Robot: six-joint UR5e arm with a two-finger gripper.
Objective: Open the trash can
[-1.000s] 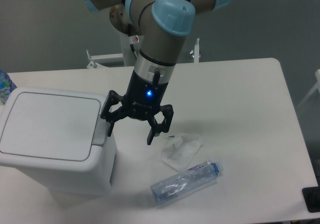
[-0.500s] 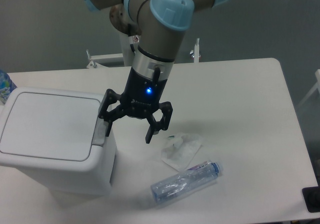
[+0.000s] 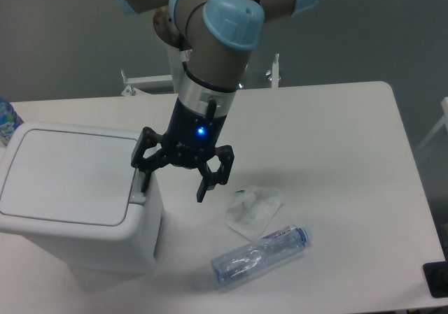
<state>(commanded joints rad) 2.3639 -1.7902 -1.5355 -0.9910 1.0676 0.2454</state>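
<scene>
Camera view from above the white rectangular desk (image 3: pixel 336 125): the large boxy white plastic trash can with rounded corners (image 3: pixel 73 198) stands at the desk's left edge, toward the near-left corner. Its flat white lid (image 3: pixel 66 176) lies closed, and a grey push-button tab (image 3: pixel 138 186) sits at the lid's right rim.

The black two-finger gripper (image 3: pixel 172 187) hangs from the grey and light-blue arm (image 3: pixel 217 41), with a small blue light glowing on its body. Its fingers are spread wide apart and hold nothing. The left-hand finger as seen here points down at the grey tab, its tip just at or above it; whether it touches cannot be told. The other finger hangs over bare desk just right of the trash can.

Near the middle of the desk's near half lies a crumpled clear plastic wrapper (image 3: pixel 253 208), and just toward the near edge from it a clear plastic bottle with a blue-printed label (image 3: pixel 260 255) lies on its side. A blue-patterned object (image 3: pixel 5 120) shows at the far left edge, behind the trash can. A dark flat object (image 3: pixel 437 280) sits at the near-right corner, partly cut off.
</scene>
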